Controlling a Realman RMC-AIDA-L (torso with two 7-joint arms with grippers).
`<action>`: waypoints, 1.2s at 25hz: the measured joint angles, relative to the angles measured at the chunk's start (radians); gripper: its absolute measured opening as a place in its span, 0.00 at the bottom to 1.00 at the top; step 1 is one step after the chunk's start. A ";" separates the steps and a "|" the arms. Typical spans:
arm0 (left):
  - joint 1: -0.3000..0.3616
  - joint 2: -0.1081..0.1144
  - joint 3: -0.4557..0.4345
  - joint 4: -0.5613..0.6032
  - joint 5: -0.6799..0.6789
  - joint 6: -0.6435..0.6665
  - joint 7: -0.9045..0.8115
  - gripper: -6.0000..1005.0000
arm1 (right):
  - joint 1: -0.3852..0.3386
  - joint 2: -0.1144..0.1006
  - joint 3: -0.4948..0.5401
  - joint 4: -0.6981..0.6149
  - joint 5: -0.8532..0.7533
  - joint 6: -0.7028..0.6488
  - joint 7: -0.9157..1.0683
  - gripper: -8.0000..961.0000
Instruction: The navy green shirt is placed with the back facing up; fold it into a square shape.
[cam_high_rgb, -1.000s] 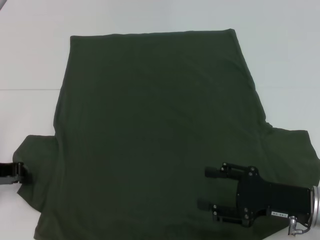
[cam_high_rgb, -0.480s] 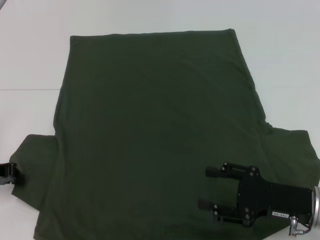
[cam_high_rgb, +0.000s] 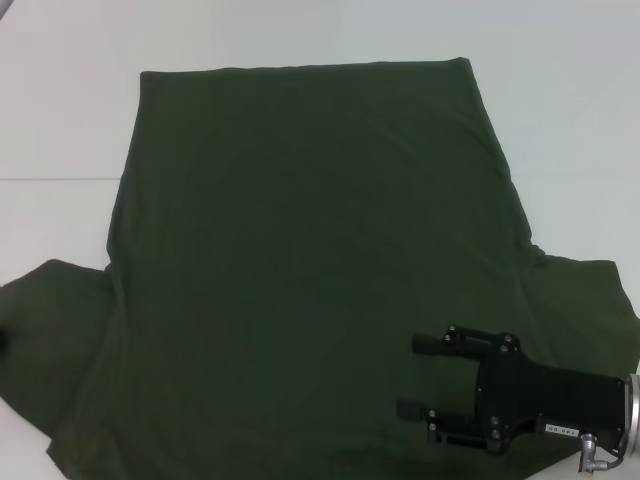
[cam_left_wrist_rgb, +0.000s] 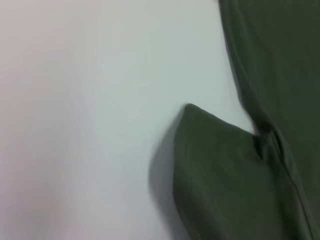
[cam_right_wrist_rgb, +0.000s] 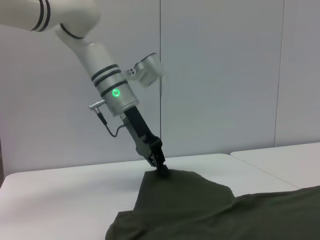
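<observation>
Shirt (cam_high_rgb: 320, 260) lies flat on the white table (cam_high_rgb: 60, 120), back up, hem toward the far edge, sleeves and shoulders toward me; its long axis runs away from me. My left gripper (cam_right_wrist_rgb: 161, 167) is out at the left sleeve (cam_high_rgb: 50, 330): in the right wrist view its tip sits on the raised corner of that sleeve, which stands up off the table in a small peak, so I judge it clamped on the fabric there. In the head view that gripper is off the left edge. Left wrist view shows only the sleeve's corner (cam_left_wrist_rgb: 220, 165) lifted over the table with a shadow under it. My right gripper (cam_high_rgb: 420, 390) hovers over the shirt's near right part, pointing inward toward the middle, fingers apart, holding nothing; the right sleeve (cam_high_rgb: 585, 310) lies just outward of it, flat. Relation that matters: the body lies to the right of the left gripper, across the long axis, so the sleeve would need carrying inward over the body. Left arm is the one placed for this fold; right is nearer the opposite sleeve
</observation>
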 joint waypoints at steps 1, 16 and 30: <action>0.002 0.001 -0.002 0.008 0.000 0.000 -0.002 0.06 | 0.000 0.000 0.000 0.000 0.000 0.000 0.000 0.78; 0.006 0.001 -0.050 0.056 -0.009 0.020 -0.008 0.08 | 0.003 0.002 0.000 0.000 0.000 -0.001 -0.002 0.78; -0.065 -0.084 -0.044 0.055 -0.075 0.139 -0.011 0.10 | 0.005 0.002 0.000 0.000 0.000 -0.004 0.005 0.78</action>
